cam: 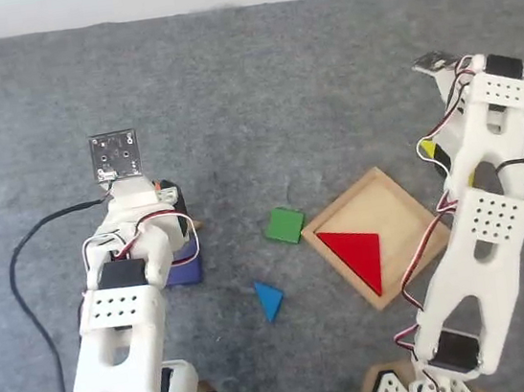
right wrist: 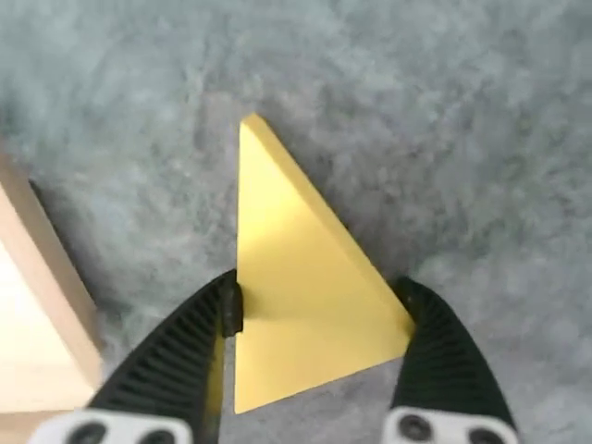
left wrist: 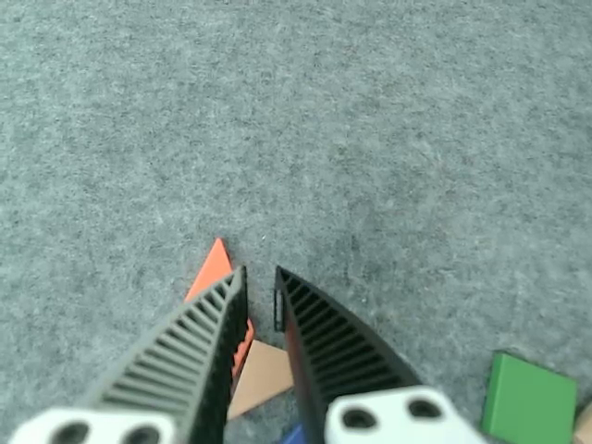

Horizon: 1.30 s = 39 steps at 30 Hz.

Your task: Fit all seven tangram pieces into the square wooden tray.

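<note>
The square wooden tray (cam: 400, 199) lies right of centre with a red triangle (cam: 356, 249) in it. My right gripper (right wrist: 314, 296) is beyond the tray's far right edge, low over the carpet and shut on a yellow triangle (right wrist: 287, 277), one finger on each side; the yellow triangle (cam: 427, 147) peeks out by the right gripper (cam: 438, 159). My left gripper (left wrist: 259, 274) hangs at the left, open by a narrow gap and holding nothing, over an orange triangle (left wrist: 215, 266) and a tan piece (left wrist: 261, 384). A purple piece (cam: 185, 270) lies under that arm.
A green square (cam: 285, 224) sits just left of the tray, and a small blue triangle (cam: 269, 299) lies nearer the front. The tray's wooden rim (right wrist: 42, 277) runs close beside the yellow triangle. Grey carpet covers the table.
</note>
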Tool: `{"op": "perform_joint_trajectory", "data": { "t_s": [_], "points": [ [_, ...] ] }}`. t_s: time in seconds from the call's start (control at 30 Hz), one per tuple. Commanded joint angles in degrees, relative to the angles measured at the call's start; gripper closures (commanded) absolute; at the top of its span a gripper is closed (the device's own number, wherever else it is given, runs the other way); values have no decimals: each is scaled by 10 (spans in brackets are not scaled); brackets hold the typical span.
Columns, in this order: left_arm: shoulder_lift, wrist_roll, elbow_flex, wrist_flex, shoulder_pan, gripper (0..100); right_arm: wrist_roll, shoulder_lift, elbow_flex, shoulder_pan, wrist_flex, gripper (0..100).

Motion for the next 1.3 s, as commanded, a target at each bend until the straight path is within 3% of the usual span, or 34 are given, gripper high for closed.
{"op": "perform_joint_trajectory", "data": {
  "t_s": [0.0, 0.4, 0.67, 0.83, 1.03, 1.27],
  "points": [
    [1, -6, -3, -16, 2, 953, -57, -93, -31, 4, 17, 890],
    [1, -6, -3, -16, 2, 953, -140, -288, 178, -75, 16, 898],
    [1, -6, -3, -16, 2, 953, -361, -459, 375, -169, -5, 893],
    [1, -6, -3, -16, 2, 953, -461, -537, 492, -207, -61, 893],
    [1, -6, -3, -16, 2, 953, -504, -600, 649, -233, -169, 893],
    [1, -6, -3, -16, 2, 953, -537, -643, 727, -220, -212, 893]
  ]
}}
